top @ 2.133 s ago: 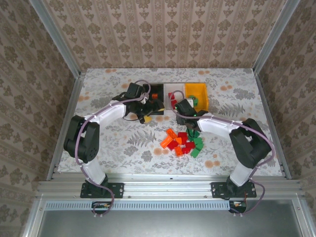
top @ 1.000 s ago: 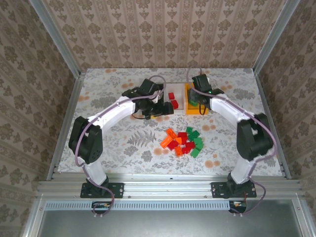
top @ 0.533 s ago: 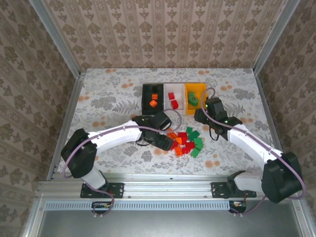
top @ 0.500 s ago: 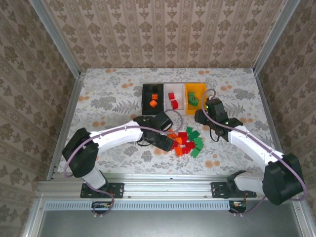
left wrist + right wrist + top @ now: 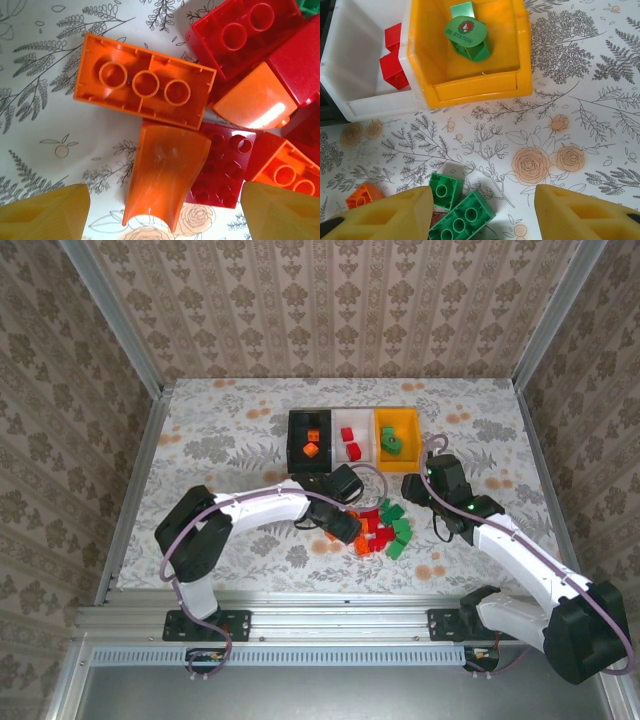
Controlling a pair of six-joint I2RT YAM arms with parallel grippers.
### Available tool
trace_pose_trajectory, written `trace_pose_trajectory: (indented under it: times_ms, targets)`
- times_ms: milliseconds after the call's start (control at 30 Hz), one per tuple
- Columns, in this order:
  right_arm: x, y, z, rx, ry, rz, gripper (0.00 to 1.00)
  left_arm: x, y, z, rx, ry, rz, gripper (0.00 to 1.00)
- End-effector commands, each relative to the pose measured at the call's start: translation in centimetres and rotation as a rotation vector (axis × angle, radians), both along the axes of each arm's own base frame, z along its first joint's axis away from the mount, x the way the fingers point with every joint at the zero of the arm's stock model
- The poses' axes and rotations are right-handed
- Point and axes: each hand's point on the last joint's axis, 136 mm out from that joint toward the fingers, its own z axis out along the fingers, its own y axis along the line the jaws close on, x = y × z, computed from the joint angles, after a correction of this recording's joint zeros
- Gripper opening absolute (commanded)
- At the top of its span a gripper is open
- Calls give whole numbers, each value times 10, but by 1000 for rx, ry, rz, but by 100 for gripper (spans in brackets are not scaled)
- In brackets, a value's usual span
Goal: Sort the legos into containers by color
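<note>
The black bin holds orange legos, the white bin red ones, and the orange-yellow bin a green piece. A pile of red, orange and green legos lies in front of the bins. My left gripper is low at the pile's left edge and open. A curved orange lego lies between its fingers, behind it a long orange brick. My right gripper hangs open and empty between bins and pile, two green legos by its left finger.
Red bricks and a dark red plate crowd the right side of the curved orange lego. The three bins stand side by side, touching. Metal rails edge the floral table, with bare cloth to the left and right of the pile.
Both arms came back from the bins toward the pile. The left gripper has dropped lower onto the pile's left edge; the right gripper has drawn back from the orange-yellow bin.
</note>
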Motion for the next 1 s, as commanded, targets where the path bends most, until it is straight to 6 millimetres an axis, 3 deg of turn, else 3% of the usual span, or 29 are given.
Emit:
trace_pose_trajectory:
  times_ms: [0, 267, 467, 667, 800, 967]
  targets:
    - [-11, -2, -7, 2, 43, -8, 57, 14, -1, -1, -10, -18, 14, 79]
    - [-25, 1, -27, 9, 108, 14, 57, 33, 13, -7, -32, -28, 112, 69]
    - [-25, 1, -27, 10, 108, 16, 57, 40, 25, -17, -15, -17, 173, 63]
    - [-23, 3, -26, 9, 102, 19, 57, 29, 22, -13, -32, 15, 216, 56]
    - [-22, 4, -26, 15, 98, 20, 57, 22, 21, -24, 10, 23, 240, 52]
    - [-23, 5, -25, 12, 97, 27, 57, 27, 30, -32, 57, -27, 283, 41]
